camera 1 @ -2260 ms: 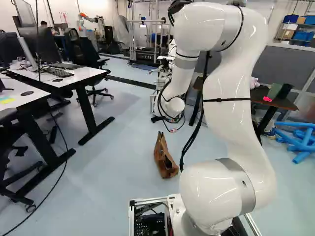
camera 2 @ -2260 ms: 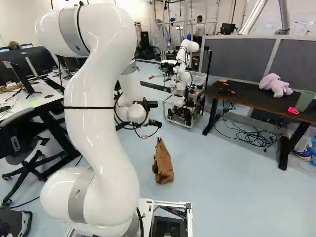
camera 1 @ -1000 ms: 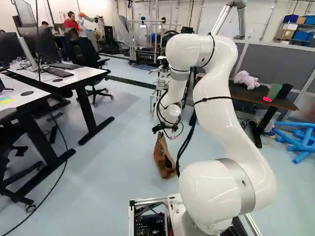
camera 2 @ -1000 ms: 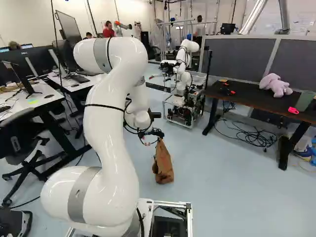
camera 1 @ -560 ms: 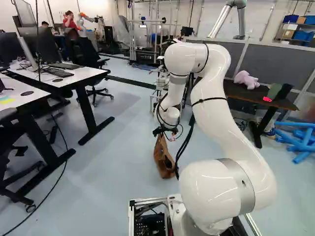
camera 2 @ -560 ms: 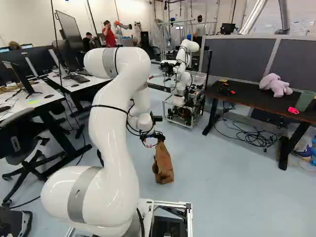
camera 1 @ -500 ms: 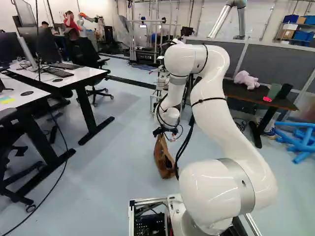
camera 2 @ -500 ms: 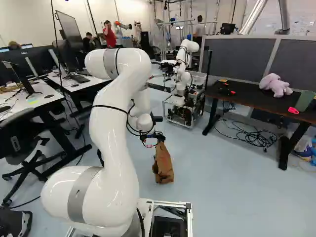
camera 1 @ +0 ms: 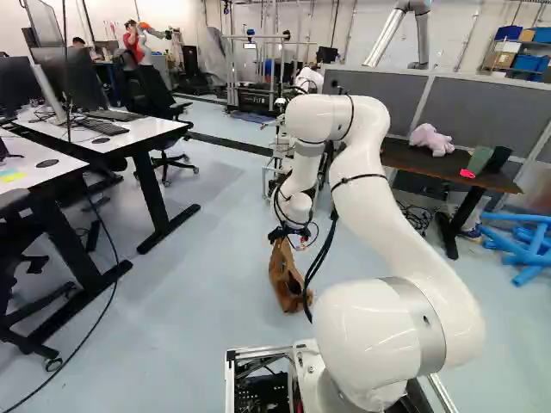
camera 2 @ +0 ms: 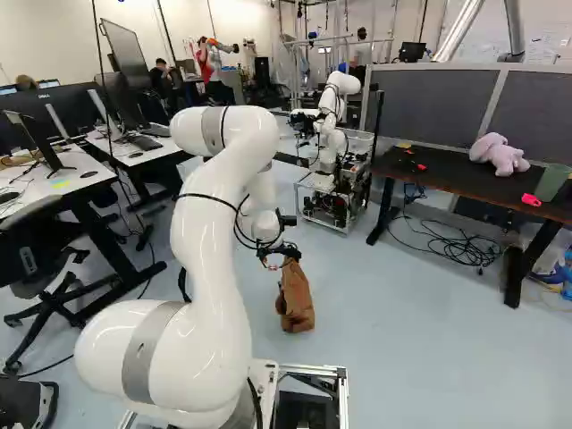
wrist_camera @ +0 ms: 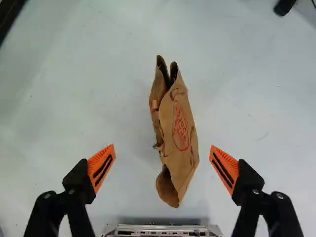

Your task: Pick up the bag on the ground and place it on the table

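the brown paper bag (camera 2: pixel 296 302) stood on the floor (camera 2: pixel 393 340), ahead of the arm's base, with the tool (camera 2: pixel 282 254) at about eleven o'clock from it in the right base view, close to its upper end. the tool was released: in the wrist view its two orange pads (wrist_camera: pixel 101 168) stood wide apart, with the bag showing between and ahead of them and a gap on either side. (the bag had a red print on its side, for what that was worth.)

the dark tabletop (camera 2: pixel 465 183) stood well apart from the bag, roughly at two o'clock from it in the right base view. on it sat a purple plush toy (camera 2: pixel 500 154), with a green cup (camera 2: pixel 552 183) at four o'clock from the toy and a pink object (camera 2: pixel 531 199) at eight o'clock from the cup. a tangle of black cable (camera 2: pixel 465 250) lay on the floor under that tabletop.

another robot (camera 2: pixel 332 147) stood between twelve and one o'clock from the bag in the same view. in the left base view, blue tubes (camera 1: pixel 521 249) lay at three o'clock from the bag, and a white tabletop (camera 1: pixel 151 129) stood between ten and eleven.
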Available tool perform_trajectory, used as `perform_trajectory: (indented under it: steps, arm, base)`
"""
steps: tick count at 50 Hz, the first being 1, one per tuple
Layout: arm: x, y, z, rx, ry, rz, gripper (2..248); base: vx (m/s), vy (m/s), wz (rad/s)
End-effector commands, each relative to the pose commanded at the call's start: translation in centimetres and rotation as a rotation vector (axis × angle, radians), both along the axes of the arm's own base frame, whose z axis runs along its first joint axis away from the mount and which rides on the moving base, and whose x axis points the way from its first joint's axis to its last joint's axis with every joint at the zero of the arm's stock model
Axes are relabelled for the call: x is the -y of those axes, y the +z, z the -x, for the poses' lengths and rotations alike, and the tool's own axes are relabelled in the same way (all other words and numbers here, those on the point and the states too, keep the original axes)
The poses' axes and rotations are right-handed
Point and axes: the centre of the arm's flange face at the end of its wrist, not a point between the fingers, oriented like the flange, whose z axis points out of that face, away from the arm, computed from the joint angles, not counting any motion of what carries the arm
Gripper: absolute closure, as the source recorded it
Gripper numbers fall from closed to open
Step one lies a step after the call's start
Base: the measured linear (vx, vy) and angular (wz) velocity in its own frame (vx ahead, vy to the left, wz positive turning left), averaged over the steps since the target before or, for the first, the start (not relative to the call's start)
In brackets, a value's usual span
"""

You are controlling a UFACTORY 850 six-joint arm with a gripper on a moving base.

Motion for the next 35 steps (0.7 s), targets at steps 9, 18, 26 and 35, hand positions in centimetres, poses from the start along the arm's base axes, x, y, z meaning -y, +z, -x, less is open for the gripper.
perform_trajectory:
  steps: [9,18,26,35]
  arm:
    - [0.0,-1.5,-1.4,0.001,0.000,0.000,3]
    - [0.0,-2.9,-2.1,-0.018,0.000,0.000,3]
    - [0.0,-4.2,-2.1,-0.046,0.000,0.000,3]
    - [0.0,-5.6,-2.0,-0.081,0.000,0.000,3]
  base:
    - [0.000,0.000,0.000]
    - [0.000,0.000,0.000]
    - [0.000,0.000,0.000]
    - [0.000,0.000,0.000]
